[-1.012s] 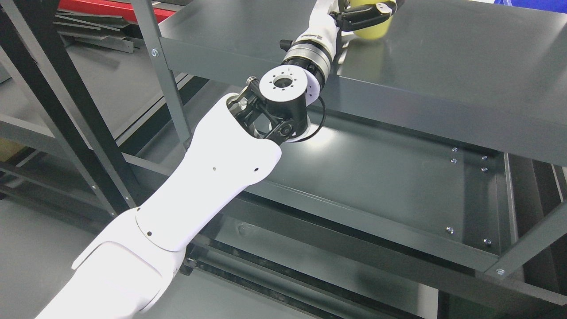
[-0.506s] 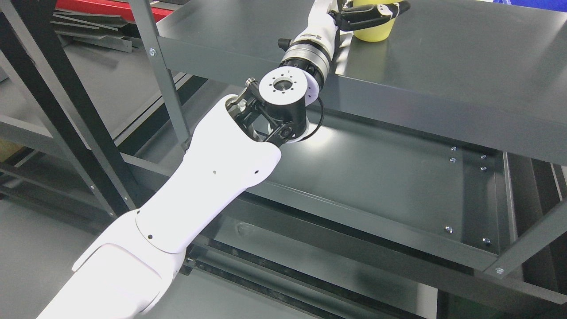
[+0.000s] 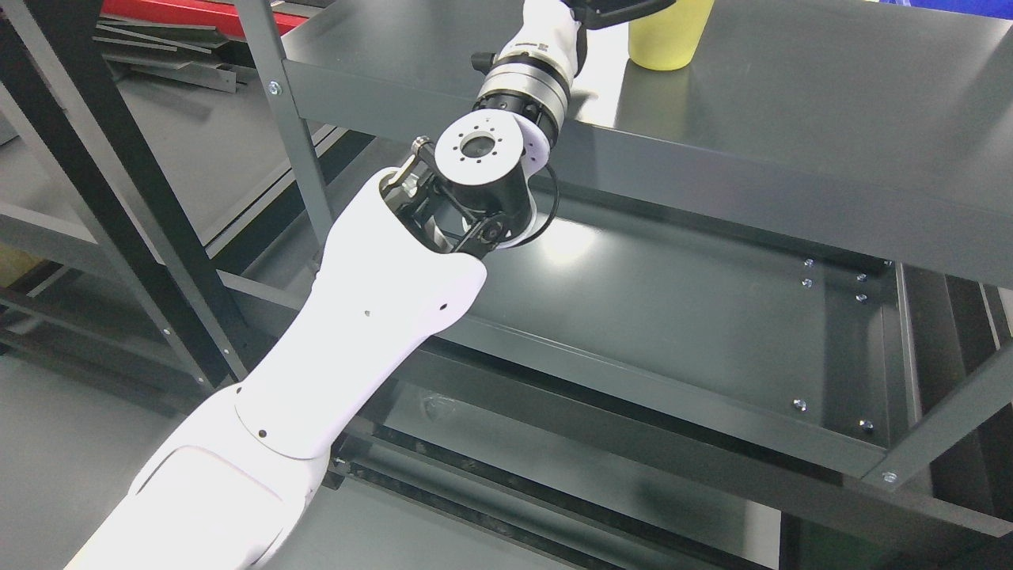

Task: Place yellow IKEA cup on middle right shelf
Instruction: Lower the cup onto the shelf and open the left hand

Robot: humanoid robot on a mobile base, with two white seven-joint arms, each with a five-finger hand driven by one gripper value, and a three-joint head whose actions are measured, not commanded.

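Head view: the left arm [image 3: 356, 317] enters from the lower left corner and extends diagonally upward to the top edge of the frame, left of centre-right. Its white upper segment ends at a black joint with a round white cap [image 3: 477, 148], followed by a ribbed metal wrist ring [image 3: 522, 83] and a short white forearm section. The left hand [image 3: 613, 8] is cut off by the top edge; only a dark portion of it is visible, lying just left of and against the upper part of the yellow cup [image 3: 671, 36]. Whether the fingers are closed around the cup or merely beside it cannot be determined, since most of the hand lies outside the frame. The yellow cup stands upright on the dark grey upper shelf [image 3: 831, 119], near the top edge of the frame, with its base resting on the shelf surface and its rim out of view. A faint reflection of the cup is visible on the shelf directly below it. The shelf's front lip runs diagonally from upper left to the right edge. Beneath it lies a lower shelf [image 3: 696, 324], also dark grey, with several screws near its right end and a bright reflection close to the arm joint. A grey upright post [image 3: 293, 134] stands at the left end of the shelving. A red item [image 3: 174, 12] is visible in the upper left background. The right arm does not appear.
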